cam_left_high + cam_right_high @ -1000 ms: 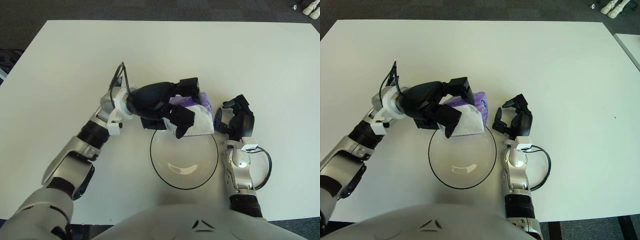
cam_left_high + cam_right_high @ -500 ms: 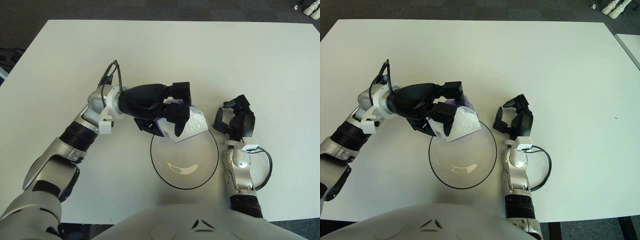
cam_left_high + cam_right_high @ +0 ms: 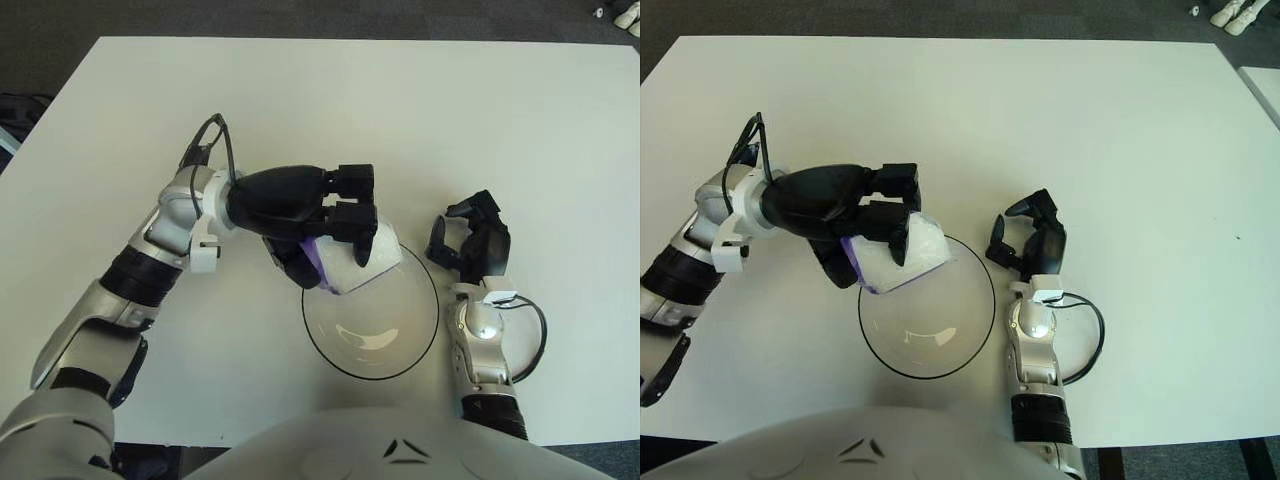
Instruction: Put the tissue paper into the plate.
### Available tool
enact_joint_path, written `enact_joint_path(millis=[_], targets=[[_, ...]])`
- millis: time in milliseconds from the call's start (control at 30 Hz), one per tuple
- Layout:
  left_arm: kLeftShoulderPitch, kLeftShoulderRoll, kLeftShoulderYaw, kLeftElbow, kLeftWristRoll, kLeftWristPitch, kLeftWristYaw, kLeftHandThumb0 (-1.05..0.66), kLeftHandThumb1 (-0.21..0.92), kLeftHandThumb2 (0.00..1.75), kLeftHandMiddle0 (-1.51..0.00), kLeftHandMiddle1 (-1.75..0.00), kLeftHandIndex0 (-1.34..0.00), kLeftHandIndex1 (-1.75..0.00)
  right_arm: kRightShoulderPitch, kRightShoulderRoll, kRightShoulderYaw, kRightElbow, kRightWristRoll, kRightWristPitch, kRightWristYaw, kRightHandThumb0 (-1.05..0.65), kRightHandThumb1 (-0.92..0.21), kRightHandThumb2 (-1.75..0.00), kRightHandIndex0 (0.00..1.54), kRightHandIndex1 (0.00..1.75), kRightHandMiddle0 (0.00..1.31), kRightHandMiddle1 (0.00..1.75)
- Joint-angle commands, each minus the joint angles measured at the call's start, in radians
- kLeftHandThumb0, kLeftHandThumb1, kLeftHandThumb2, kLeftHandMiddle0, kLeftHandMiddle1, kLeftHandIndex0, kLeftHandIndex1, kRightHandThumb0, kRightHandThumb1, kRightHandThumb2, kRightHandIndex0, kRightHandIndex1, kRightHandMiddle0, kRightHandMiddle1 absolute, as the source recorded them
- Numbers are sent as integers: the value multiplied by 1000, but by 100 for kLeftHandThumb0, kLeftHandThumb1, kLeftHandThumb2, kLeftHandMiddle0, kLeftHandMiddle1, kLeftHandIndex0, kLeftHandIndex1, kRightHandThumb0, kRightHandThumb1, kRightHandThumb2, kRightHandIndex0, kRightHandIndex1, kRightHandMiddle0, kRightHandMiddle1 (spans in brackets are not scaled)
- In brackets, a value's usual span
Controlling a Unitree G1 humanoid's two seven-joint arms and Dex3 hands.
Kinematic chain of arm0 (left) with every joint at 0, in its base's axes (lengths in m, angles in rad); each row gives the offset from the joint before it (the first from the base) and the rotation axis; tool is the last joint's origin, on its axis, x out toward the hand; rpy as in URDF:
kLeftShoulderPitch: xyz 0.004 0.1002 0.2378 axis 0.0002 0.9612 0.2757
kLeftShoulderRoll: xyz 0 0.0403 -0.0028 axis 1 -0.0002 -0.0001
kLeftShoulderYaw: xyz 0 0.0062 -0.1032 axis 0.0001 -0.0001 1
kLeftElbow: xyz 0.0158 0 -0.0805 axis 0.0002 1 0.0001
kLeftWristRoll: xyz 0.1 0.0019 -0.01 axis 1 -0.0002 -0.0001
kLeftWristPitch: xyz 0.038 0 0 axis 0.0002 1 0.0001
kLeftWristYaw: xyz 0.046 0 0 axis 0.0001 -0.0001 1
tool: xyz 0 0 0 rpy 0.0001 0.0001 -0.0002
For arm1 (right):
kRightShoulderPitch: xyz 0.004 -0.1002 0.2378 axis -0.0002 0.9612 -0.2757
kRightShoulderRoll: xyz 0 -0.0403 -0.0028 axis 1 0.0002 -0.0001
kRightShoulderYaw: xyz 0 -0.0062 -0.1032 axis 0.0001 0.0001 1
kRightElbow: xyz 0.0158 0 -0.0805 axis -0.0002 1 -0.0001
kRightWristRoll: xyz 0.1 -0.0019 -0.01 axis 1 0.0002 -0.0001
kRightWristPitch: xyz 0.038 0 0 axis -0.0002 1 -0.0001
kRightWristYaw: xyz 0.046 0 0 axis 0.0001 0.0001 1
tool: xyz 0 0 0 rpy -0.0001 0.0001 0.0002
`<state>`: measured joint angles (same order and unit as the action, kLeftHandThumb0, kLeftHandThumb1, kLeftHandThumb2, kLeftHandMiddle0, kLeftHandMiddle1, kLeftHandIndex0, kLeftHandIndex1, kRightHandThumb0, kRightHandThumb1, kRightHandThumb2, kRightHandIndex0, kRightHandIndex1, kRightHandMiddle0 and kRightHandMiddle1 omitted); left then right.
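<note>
in the left eye view, the left hand [image 3: 318,218] reaches in from the left side of the white table [image 3: 520,120] with its black fingers [image 3: 352,210] clamped around the tissue paper [image 3: 358,264], a white pack with a purple edge. the pack is held tilted above the far left rim of the plate [image 3: 371,318], a clear round dish with a dark rim that sits on the table near the robot's body; whether the pack touches the rim cannot be told. the right hand [image 3: 470,243] shows just to the right of the plate, its dark fingers loosely curled around nothing, with a thin black cable [image 3: 530,340] looping by its wrist. in the right eye view, the same grasp is seen: the left hand [image 3: 855,215] wraps the tissue paper [image 3: 902,259] from above and from the left, the purple side facing left and the white face turned toward the plate [image 3: 927,323]. the pack overlaps the plate's upper left edge. the right hand [image 3: 1030,243] sits apart from the plate on its right side, holding nothing.
</note>
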<state>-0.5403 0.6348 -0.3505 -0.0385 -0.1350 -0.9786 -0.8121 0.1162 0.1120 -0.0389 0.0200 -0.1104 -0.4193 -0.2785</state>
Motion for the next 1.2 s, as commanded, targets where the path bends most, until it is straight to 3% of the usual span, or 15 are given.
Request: enact_joint_path(millis=[0,67,267,500,800,1167], targets=[[25,35,20,-33,39,31,-15,-101,92,104,-1,-104,0,-75,86,24,-1,38,-10,78,-15,-47,-34,-129,109,175,59,175],[29,44,23,-41,54,38,-18,-102,92,105,-1,-86,0,-54,86,26,0,35,-10,78,-23,-47,-35,-129,109,175,59,175],[27,41,9,-31,46,22,-22,-104,92,106,0,-55,0,-22,77,30,5,56,-22,32,-51,-49,-30,-135,114,175,63,175],[18,36,1,-9,26,6,-35,-105,92,104,0,-38,0,-6,66,24,11,81,-25,5,-58,-51,-25,-141,119,175,67,175],[12,37,4,14,2,-15,-45,-104,92,101,0,-29,0,0,77,29,21,46,-22,78,-57,-49,-31,-133,111,175,62,175],[12,11,14,57,-9,-78,-22,-102,92,102,0,-25,0,0,73,30,24,59,-38,53,-86,-49,-30,-134,114,175,62,175]])
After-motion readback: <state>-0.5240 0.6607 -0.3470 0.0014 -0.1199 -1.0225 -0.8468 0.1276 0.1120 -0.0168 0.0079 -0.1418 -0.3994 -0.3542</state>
